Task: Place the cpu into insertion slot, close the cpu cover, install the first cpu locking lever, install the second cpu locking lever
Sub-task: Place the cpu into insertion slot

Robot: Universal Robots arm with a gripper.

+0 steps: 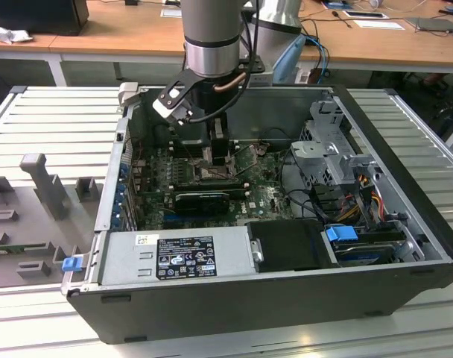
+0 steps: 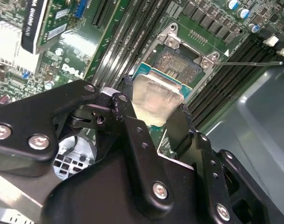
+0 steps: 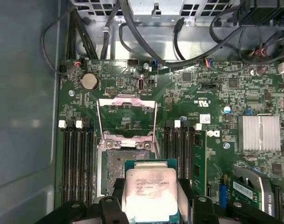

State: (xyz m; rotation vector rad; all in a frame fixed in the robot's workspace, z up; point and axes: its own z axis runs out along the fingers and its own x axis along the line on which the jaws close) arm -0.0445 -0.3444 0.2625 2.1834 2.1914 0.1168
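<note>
Two black fingers (image 2: 132, 123) are clamped on opposite edges of the cpu (image 2: 156, 100), pinching it by the rim so the pale metal face looks up and the underside is free to meet the contacts. In both wrist views the chip hangs level over one edge of the insertion slot (image 3: 115, 170), overlapping it in part. I judge it not yet seated, since it sits offset from the silvery rim and the dark socket bed shows bare beyond it. The cpu cover (image 3: 128, 99) is swung back on its hinge at the slot's opposite edge, which leaves the opening clear. A thin wire lever (image 2: 252, 62) likewise stands out to the side, off its catch. The slot lies on the green board (image 3: 212, 93) between two banks of long black memory slots (image 3: 76, 158).

In the exterior view the open computer case (image 1: 234, 298) lies on its side on the ribbed grey counter (image 1: 48, 119), so the board faces up to the arm (image 1: 211, 30). Inside are the board, a long black card (image 1: 200, 200) near its middle, a power supply (image 1: 174, 257) along one wall, and a drive cage (image 1: 331, 149) with bundled cables (image 1: 360, 194) toward the exterior view's right
</note>
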